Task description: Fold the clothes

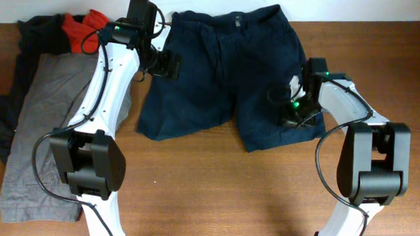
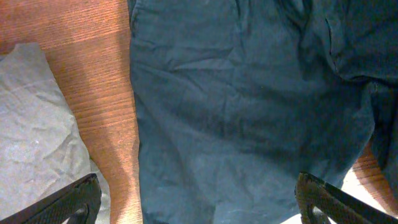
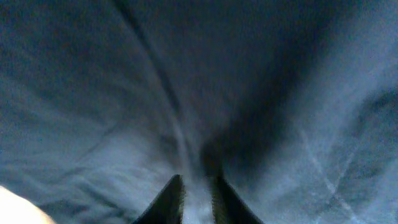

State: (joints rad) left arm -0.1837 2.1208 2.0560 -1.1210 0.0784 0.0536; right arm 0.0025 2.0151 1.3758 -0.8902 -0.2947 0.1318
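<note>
A pair of navy blue shorts [image 1: 219, 69] lies spread flat on the wooden table, waistband at the far edge. My left gripper [image 1: 166, 64] hovers over the shorts' left leg, open and empty. In the left wrist view its fingers [image 2: 199, 208] stand wide apart over the navy cloth [image 2: 236, 106]. My right gripper [image 1: 294, 110] is down on the shorts' right leg near its outer edge. In the right wrist view its fingers [image 3: 198, 193] are nearly together with no cloth pinched between them yet.
A grey garment [image 1: 38, 126] lies flat at the table's left side and shows in the left wrist view [image 2: 37, 137]. A dark garment [image 1: 31, 31] and a red one [image 1: 83, 26] are heaped at the far left corner. Bare wood [image 1: 228, 196] fills the near side.
</note>
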